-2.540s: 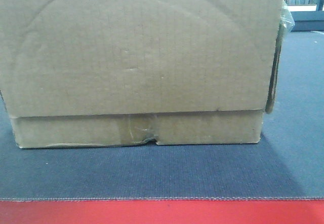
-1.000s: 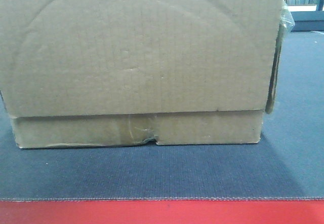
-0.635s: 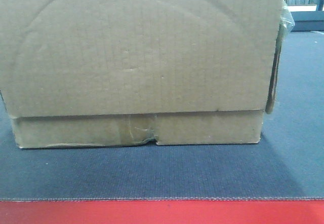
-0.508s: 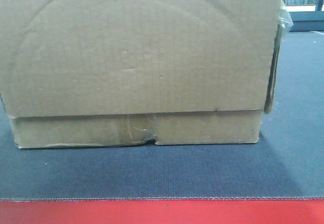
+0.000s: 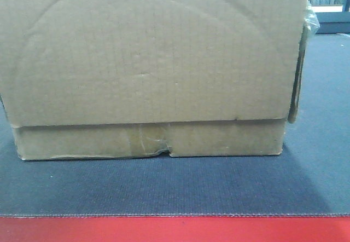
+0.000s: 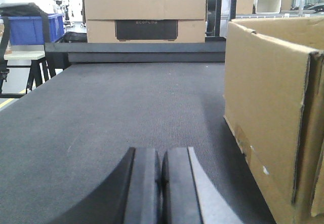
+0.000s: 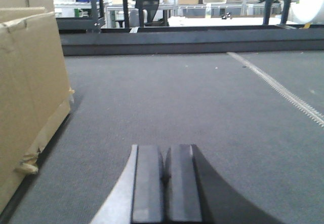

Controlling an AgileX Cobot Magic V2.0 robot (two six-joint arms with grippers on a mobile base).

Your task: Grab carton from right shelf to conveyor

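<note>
The tan carton (image 5: 147, 61) rests on the dark woven conveyor (image 5: 164, 187), whose red strip (image 5: 175, 229) runs along the near edge. A taped lower flap band with a small torn notch (image 5: 164, 153) faces the front camera. My left gripper (image 6: 161, 155) is shut with nothing in it, low over the belt, left of the carton (image 6: 273, 117) and apart from it. Shut and empty too, my right gripper (image 7: 164, 155) hovers over the belt to the right of the carton (image 7: 28, 87). The right shelf is out of view.
Another cardboard box (image 6: 144, 13) stands beyond the belt's far end, with a blue bin (image 6: 33, 29) on a table at the far left. A dark rail (image 7: 192, 36) borders the belt's far side. A zipper-like seam (image 7: 283, 89) crosses the belt at right.
The carton stays in the same place on the belt, apart from a slight wobble half a second ago.
</note>
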